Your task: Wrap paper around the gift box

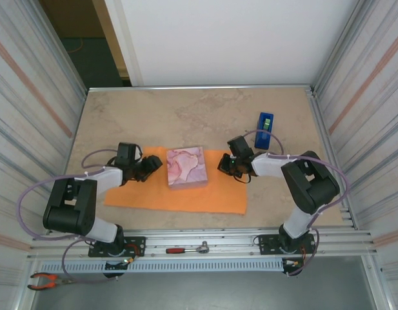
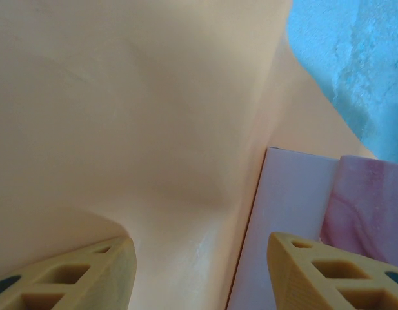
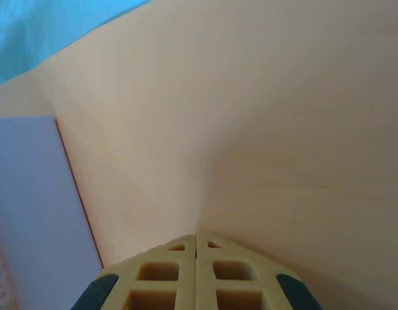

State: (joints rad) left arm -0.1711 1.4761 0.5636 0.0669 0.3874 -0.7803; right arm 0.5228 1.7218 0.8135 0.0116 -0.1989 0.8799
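- The gift box (image 1: 186,166) sits flat on the paper (image 1: 175,196), right of the sheet's middle and against its far edge, pink marbled top fully bare.
- The paper lies spread on the desk (image 1: 186,116): a broad stretch runs left of the box, a shorter one right, and a wide strip on the near side. No flap is over the box yet.
- The left pincer (image 1: 151,165) is low over the sheet just left of the box. From its wrist camera the fingers (image 2: 89,278) stand about half apart, gripping nothing, with orange paper between them and the box's pale side wall (image 2: 286,219) close by.
- The right pincer (image 1: 226,165) is down at the box's right side, and its fingertips (image 3: 186,271) are pressed together. A crease in the sheet runs up to them, but I can't tell if a fold is actually caught.
- The blue tape dispenser (image 1: 264,130) waits untouched at the far right, well apart from the paper.
- My read: it's early days. The box is placed, and all the folding, closing and taping is still to come.
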